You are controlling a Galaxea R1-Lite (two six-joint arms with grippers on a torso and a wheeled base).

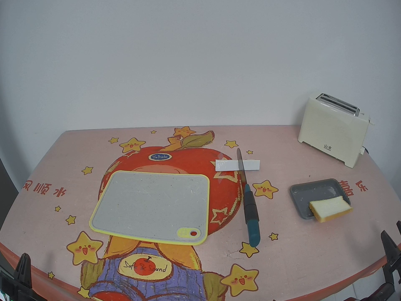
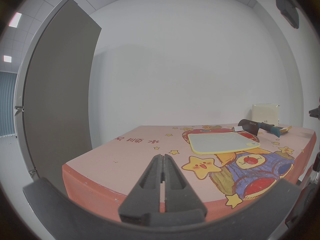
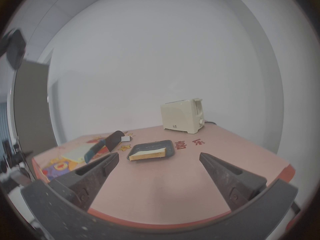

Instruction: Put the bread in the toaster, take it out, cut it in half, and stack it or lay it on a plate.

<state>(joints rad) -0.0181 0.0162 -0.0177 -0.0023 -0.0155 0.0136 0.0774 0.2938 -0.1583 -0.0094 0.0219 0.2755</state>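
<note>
The right gripper (image 3: 158, 156) hangs at the near right edge of the worktop (image 1: 292, 256), its fingers wide apart with nothing between them, facing the bread (image 1: 331, 208). The left gripper (image 2: 163, 157) sits off the near left corner, fingers pressed together and empty.

The bread is one thick slice, pale white on its face with a tan crust along the edges. It lies flat on a small grey plate (image 1: 307, 189), with its outer end hanging over the plate's near right rim. It looks light, soft and easily crushed. A gentle pinch across its thickness at the overhanging crust edge seems the best hold. A hard squeeze would likely dent it, and a grip by one corner may let it droop or tear.

Behind the plate, at the far right corner, stands a cream toaster (image 1: 334, 130) with its slots facing up. Left of the plate a knife (image 1: 252, 214) lies with its blade across a white strip (image 1: 255, 164). Farther left is a cutting board (image 1: 152, 205).
</note>
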